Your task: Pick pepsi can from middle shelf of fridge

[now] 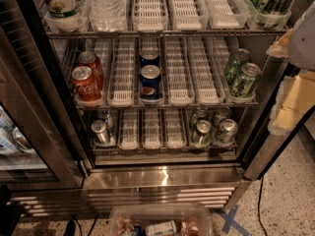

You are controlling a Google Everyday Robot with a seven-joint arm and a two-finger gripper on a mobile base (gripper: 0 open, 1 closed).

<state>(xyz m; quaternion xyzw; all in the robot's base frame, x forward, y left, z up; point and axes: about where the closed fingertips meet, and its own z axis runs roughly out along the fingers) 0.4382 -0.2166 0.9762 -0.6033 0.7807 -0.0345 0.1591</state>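
Note:
The fridge stands open in front of me. On its middle shelf, two dark blue pepsi cans stand one behind the other in the centre lane: the front one is at the shelf's front edge and the second is right behind it. My gripper shows only as pale, blurred parts at the right edge of the view, right of the fridge frame and well away from the pepsi cans. Nothing is seen in it.
Two red Coca-Cola cans stand at the shelf's left and two green cans at its right. A few silver and green cans stand on the lower shelf, and bottles on the top shelf. The glass door hangs open at left. A clear plastic bin lies on the floor.

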